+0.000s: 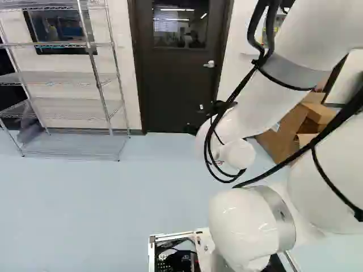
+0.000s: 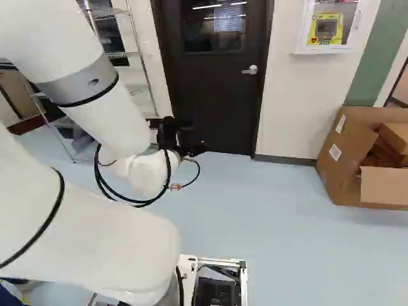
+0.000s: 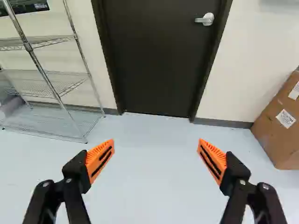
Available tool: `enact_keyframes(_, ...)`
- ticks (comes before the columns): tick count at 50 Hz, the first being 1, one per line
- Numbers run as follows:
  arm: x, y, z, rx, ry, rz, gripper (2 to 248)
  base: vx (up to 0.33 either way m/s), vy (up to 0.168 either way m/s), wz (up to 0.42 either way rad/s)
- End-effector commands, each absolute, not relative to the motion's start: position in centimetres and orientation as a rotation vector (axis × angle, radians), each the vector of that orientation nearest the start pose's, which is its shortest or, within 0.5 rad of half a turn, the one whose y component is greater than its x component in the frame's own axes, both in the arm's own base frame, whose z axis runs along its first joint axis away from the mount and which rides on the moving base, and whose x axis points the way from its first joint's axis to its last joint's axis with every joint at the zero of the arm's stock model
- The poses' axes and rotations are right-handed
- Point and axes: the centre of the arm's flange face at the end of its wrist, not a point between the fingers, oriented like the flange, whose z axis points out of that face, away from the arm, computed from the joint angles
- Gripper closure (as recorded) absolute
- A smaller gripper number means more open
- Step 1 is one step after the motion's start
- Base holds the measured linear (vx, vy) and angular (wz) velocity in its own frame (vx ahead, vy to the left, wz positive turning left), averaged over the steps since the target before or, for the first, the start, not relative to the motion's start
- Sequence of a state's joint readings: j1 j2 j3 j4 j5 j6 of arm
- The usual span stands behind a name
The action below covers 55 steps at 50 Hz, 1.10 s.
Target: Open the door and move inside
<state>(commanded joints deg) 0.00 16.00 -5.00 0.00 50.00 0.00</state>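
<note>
1. The door (image 3: 159, 60) stands upright and shut in its frame, its flat face towards the arm and its long axis running up and down, the bottom edge down at the floor (image 2: 287, 223)
2. The lever handle (image 3: 205, 19) sits near the door's side edge nearer the big cardboard box (image 2: 331, 159); its long axis lies roughly level, its free end pointing inward across the door
3. I count one door, one lever handle on it and one window (image 2: 213, 27) in its upper part
4. The gripper (image 2: 189, 137) is well apart from the lever handle; in the wrist view its two fingers stand spread wide, nothing between the orange pads (image 3: 100, 161)
5. One wire rack (image 1: 62, 78), five shelves showing, stands on the floor by the wall, beyond the door's other side edge
6. One big cardboard box sits open on the floor, smaller boxes inside, too overlapped to count
7. One white wall cabinet (image 2: 360, 29) holds one yellow device (image 2: 315, 30)
</note>
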Motion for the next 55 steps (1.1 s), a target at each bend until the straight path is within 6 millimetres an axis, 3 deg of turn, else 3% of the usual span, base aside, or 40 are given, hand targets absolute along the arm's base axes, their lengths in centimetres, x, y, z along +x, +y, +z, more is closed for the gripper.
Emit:
enact_keyframes(32,27.03,0.00,36.56,-2.558,0.000,-1.824,3,0.005,0.000,0.000)
enact_keyframes(55,27.03,0.00,36.56,-2.558,0.000,-1.824,3,0.090,0.023,-0.013)
